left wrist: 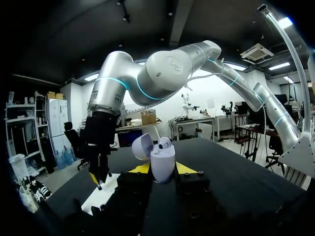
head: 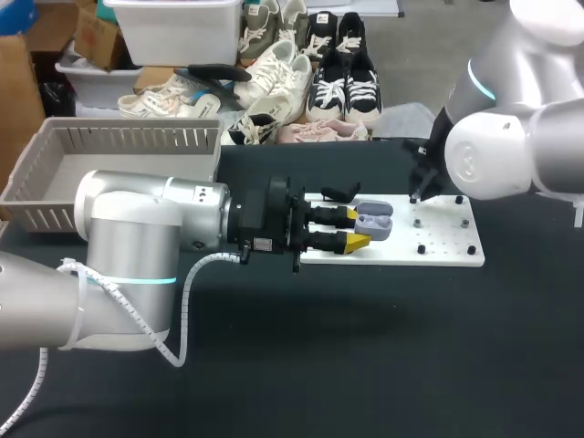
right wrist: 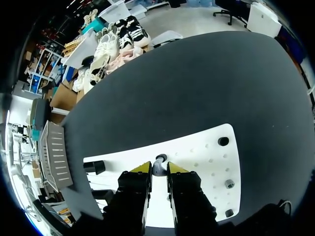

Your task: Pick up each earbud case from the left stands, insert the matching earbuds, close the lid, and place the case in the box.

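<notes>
My left gripper (head: 358, 230) lies level over the white board (head: 401, 255), shut on a lavender earbud case (head: 374, 221). In the left wrist view the case (left wrist: 162, 164) stands between the yellow tips with its lid (left wrist: 141, 146) open and one earbud (left wrist: 165, 142) showing inside. My right gripper (head: 416, 195) points down at the board's far side, to the right of the case. Its fingers (right wrist: 158, 169) stand close together on a small grey earbud (right wrist: 158, 165) that rests on the board (right wrist: 206, 157).
A grey slatted box (head: 109, 164) stands at the back left of the table. Small black pegs (head: 421, 248) stick up from the board's right part, and a black stand (head: 339, 192) sits at its far edge. Dark tabletop (head: 365, 347) spreads in front.
</notes>
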